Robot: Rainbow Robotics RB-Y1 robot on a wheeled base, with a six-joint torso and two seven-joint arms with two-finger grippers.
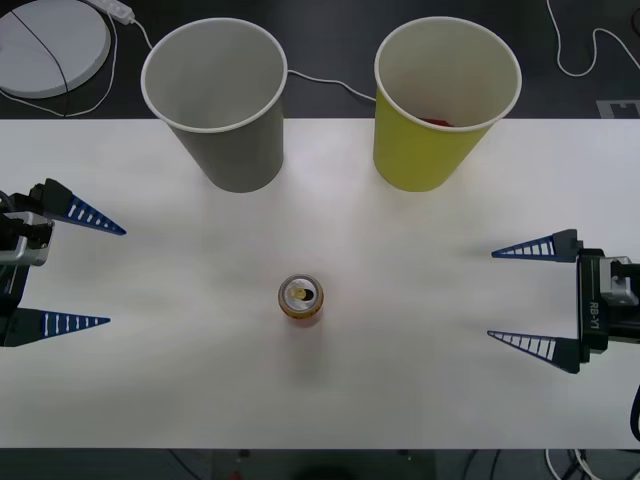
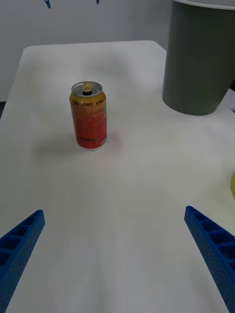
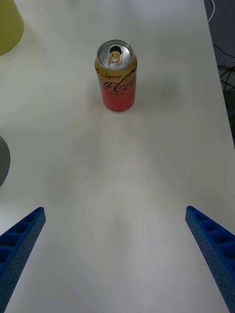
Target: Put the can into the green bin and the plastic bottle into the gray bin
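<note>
Your can (image 1: pixel 301 298) stands upright mid-table, between your left gripper (image 1: pixel 88 272) and right gripper (image 1: pixel 522 295), both spread wide and holding nothing.

Can (image 1: pixel 301 299) glossy metal; green bin (image 1: pixel 440 110), gray bin (image 1: pixel 222 105) matt paper; table (image 1: pixel 400 380) smooth white.

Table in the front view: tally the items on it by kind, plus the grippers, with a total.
Cans: 1, the can, upright mid-table.
Cup-shaped bins: 2, the gray bin and the green bin, with something red inside.
Grippers: 2, the left gripper and the right gripper, both open at the table's sides.
Total: 5.
</note>
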